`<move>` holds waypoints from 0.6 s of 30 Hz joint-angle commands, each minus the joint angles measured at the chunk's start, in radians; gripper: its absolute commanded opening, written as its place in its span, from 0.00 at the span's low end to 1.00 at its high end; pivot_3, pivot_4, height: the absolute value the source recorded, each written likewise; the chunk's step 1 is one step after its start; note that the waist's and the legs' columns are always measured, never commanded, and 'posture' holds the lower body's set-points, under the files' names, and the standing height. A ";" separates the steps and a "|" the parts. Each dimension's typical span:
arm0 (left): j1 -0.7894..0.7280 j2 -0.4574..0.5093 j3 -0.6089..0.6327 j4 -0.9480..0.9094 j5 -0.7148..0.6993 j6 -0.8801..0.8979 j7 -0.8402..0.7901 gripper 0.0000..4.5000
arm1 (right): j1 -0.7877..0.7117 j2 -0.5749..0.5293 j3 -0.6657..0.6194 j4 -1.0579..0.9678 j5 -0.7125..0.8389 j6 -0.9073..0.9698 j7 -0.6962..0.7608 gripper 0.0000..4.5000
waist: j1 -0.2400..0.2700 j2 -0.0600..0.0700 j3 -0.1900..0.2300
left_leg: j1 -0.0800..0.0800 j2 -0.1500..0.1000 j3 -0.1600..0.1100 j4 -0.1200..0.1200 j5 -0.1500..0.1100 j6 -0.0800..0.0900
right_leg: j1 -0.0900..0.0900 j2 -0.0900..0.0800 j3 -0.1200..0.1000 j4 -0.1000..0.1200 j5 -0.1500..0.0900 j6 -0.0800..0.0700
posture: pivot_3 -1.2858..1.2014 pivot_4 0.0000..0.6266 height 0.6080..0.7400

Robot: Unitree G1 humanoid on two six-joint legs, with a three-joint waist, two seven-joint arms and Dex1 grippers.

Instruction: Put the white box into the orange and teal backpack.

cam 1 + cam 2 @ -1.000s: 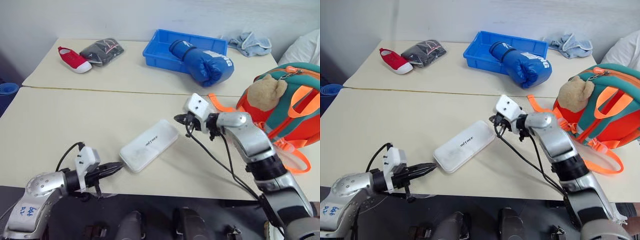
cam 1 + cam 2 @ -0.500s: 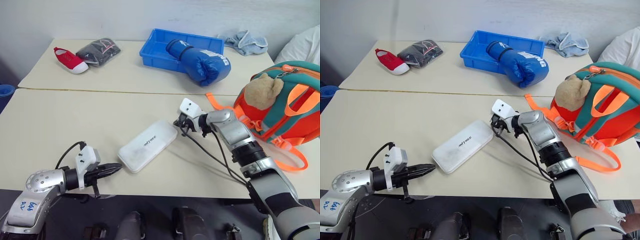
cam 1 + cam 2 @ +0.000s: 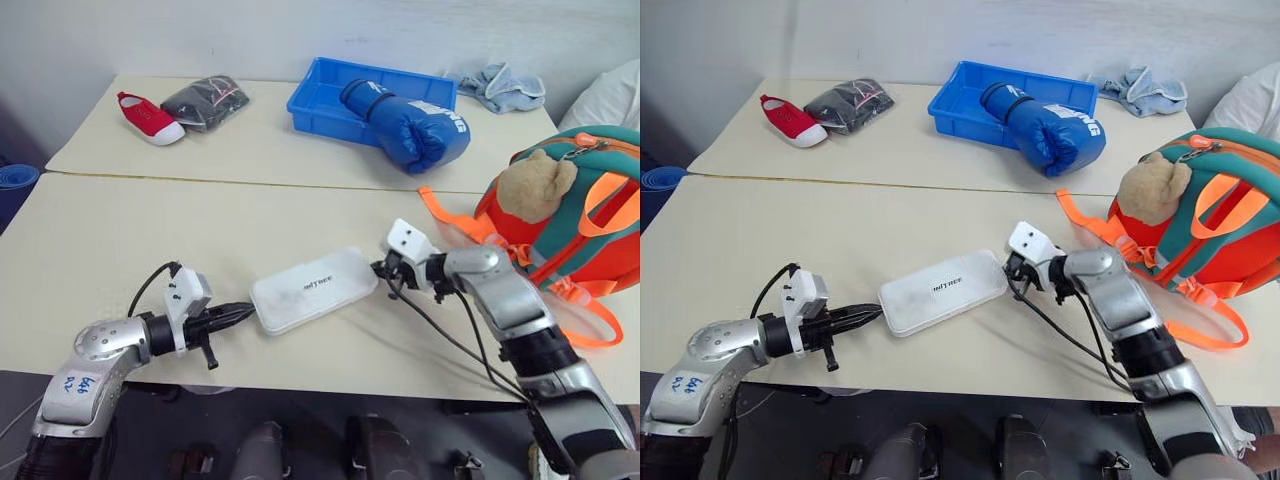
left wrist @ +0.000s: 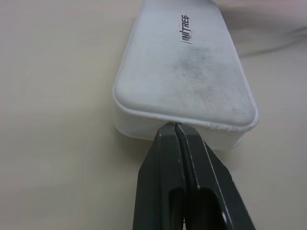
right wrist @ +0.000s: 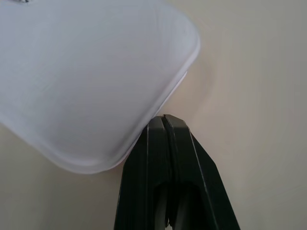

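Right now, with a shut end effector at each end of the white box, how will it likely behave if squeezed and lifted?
The white box looks like a stiff moulded case, so it probably won't flex. Its smooth rounded ends could let the shut left end effector and right end effector slip. Flat on the table, it shouldn't roll.

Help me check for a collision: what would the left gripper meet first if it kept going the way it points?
The white box: the shut left gripper already sits at its near end wall, apparently touching.
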 commanded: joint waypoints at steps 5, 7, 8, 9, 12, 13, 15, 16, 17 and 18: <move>-0.114 -0.034 -0.092 0.068 0.046 -0.058 -0.025 0.01 | 0.202 -0.101 -0.102 -0.365 0.119 0.181 0.003 0.00 | 0.004 0.000 0.000 | 0.000 0.000 0.000 0.000 0.000 0.000 | 0.000 0.000 0.000 0.000 0.000 0.000 | 0.52 0.24 1.00; -0.134 -0.043 -0.111 0.086 0.057 -0.067 -0.030 0.01 | 0.257 -0.127 -0.134 -0.436 0.144 0.227 -0.007 0.00 | 0.004 0.000 0.000 | 0.000 0.000 0.000 0.000 0.000 0.000 | 0.001 0.000 0.000 -0.001 0.000 0.000 | 0.52 0.24 1.00; -0.144 -0.048 -0.121 0.094 0.061 -0.069 -0.034 0.01 | 0.288 -0.140 -0.153 -0.469 0.156 0.247 -0.012 0.00 | 0.003 0.000 0.000 | 0.000 0.000 -0.001 0.000 0.000 0.000 | 0.001 0.000 0.000 -0.001 0.000 0.000 | 0.52 0.24 1.00; -0.150 -0.051 -0.127 0.097 0.057 -0.059 -0.038 0.01 | 0.313 -0.150 -0.170 -0.495 0.167 0.260 -0.016 0.00 | 0.004 0.000 0.000 | 0.000 0.000 0.000 0.000 0.000 0.000 | 0.001 0.000 0.000 -0.001 0.000 0.000 | 0.52 0.24 1.00; -0.183 -0.070 -0.141 0.111 0.062 -0.052 -0.031 0.01 | 0.405 -0.169 -0.239 -0.562 0.190 0.294 -0.045 0.00 | 0.005 0.000 0.000 | 0.000 0.000 -0.001 0.000 0.000 0.001 | 0.001 0.000 0.000 -0.001 0.000 0.000 | 0.52 0.24 1.00; -0.188 -0.070 -0.146 0.114 0.065 -0.054 -0.036 0.01 | 0.441 -0.179 -0.261 -0.577 0.196 0.300 -0.049 0.00 | 0.005 0.000 0.000 | 0.000 0.000 -0.001 0.000 -0.001 0.001 | 0.001 0.000 0.000 -0.001 0.000 0.000 | 0.52 0.24 1.00; -0.189 -0.062 -0.150 0.117 0.070 -0.037 -0.038 0.01 | 0.514 -0.199 -0.303 -0.591 0.194 0.285 -0.059 0.00 | 0.006 0.000 0.000 | 0.000 0.000 -0.001 0.000 0.000 0.001 | 0.001 0.000 0.000 -0.001 0.000 0.000 | 0.52 0.24 1.00; -0.187 -0.058 -0.148 0.117 0.065 -0.024 -0.039 0.01 | 0.546 -0.210 -0.322 -0.589 0.187 0.267 -0.067 0.00 | 0.005 0.000 0.000 | 0.000 0.000 -0.001 0.000 0.000 0.001 | 0.001 0.000 -0.001 -0.001 0.000 0.000 | 0.52 0.24 1.00; -0.186 -0.051 -0.137 0.116 0.047 0.011 -0.041 0.04 | 0.578 -0.219 -0.345 -0.578 0.177 0.237 -0.075 0.00 | 0.004 0.000 0.000 | 0.000 0.000 -0.001 0.000 0.000 0.001 | 0.002 0.001 -0.001 -0.001 0.000 0.000 | 0.52 0.24 1.00; -0.182 -0.044 -0.129 0.112 0.030 0.041 -0.045 0.09 | 0.603 -0.223 -0.364 -0.569 0.170 0.212 -0.085 0.00 | 0.005 0.000 0.000 | 0.000 0.000 -0.001 0.000 0.000 0.002 | 0.002 0.001 0.000 -0.001 0.000 0.000 | 0.52 0.24 1.00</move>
